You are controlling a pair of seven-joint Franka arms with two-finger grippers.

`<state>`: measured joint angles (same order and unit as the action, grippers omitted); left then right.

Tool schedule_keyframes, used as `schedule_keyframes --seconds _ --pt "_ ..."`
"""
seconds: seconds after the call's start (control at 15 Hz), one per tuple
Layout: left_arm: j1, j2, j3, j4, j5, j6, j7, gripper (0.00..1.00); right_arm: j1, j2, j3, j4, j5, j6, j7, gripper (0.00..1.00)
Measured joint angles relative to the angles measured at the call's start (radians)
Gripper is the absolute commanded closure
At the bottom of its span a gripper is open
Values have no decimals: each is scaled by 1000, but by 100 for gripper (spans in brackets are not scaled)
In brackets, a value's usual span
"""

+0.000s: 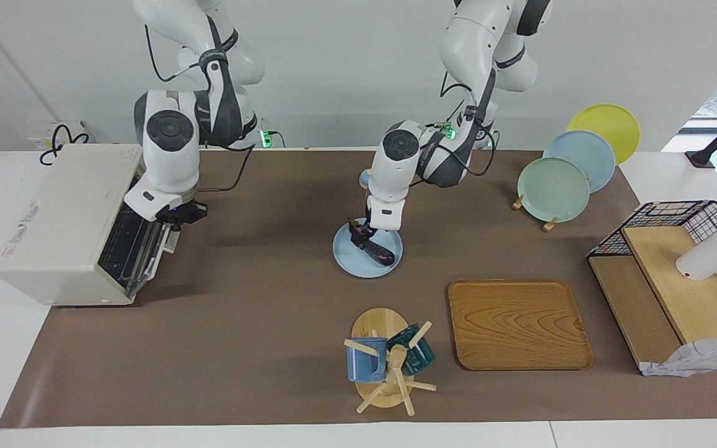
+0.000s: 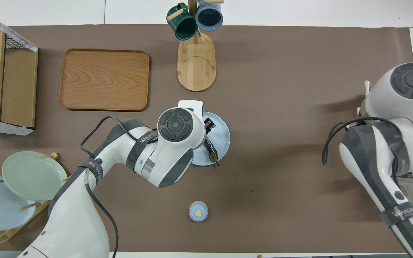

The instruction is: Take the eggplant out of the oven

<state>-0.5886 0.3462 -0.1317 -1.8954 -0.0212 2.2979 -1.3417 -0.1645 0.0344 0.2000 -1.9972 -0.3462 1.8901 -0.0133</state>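
Observation:
The dark purple eggplant (image 1: 380, 252) lies on a light blue plate (image 1: 346, 255) in the middle of the table; in the overhead view its green stem end (image 2: 213, 156) points toward the robots on the plate (image 2: 222, 134). My left gripper (image 1: 358, 233) is down at the eggplant's end farther from the robots, and my own wrist hides it from above. The cream-white oven (image 1: 66, 211) stands at the right arm's end with its door (image 1: 144, 252) open. My right gripper (image 1: 178, 214) is at the door's upper edge.
A mug tree (image 1: 386, 364) with a blue and a green mug and a wooden tray (image 1: 517, 323) stand farther from the robots than the plate. A plate rack (image 1: 554, 190) and a wire shelf (image 1: 676, 280) stand at the left arm's end. A small blue knobbed lid (image 2: 198, 211) lies near the robots.

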Motion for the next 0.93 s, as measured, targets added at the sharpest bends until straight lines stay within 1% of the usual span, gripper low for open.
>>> schedule_keyframes --seconds 0.13,0.27,0.33,0.4,0.47,0.6,0.73,0.8,0.87,0.93 --pt "-2 8 0 -3 38 1 -42 11 -4 -21 -39 4 9 -2 -54 100" --pt "-4 18 0 -3 41 13 -49 12 -10 -32 -65 8 9 -2 -83 100" --pt "-5 21 0 -3 42 23 -50 15 -11 -35 -77 9 10 -4 -96 100" --pt "-5 23 0 -3 42 30 -51 25 -12 -38 -86 10 13 -5 -108 100" --pt "-5 23 0 -3 42 35 -51 52 -12 -40 -96 11 16 -6 -121 100" --pt "-5 23 0 -3 42 42 -52 69 -13 -46 -133 16 54 -7 -164 100" --pt "-5 24 0 -3 42 44 -52 83 -16 -63 -179 29 155 -43 -211 100" --pt "-5 24 0 -3 42 44 -52 95 -18 -71 -189 48 186 -70 -223 100" --pt "-5 25 0 -3 43 45 -52 100 -18 -77 -190 79 202 -101 -226 100" --pt "-5 25 0 -3 43 45 -52 100 -16 -79 -185 120 213 -141 -227 100"
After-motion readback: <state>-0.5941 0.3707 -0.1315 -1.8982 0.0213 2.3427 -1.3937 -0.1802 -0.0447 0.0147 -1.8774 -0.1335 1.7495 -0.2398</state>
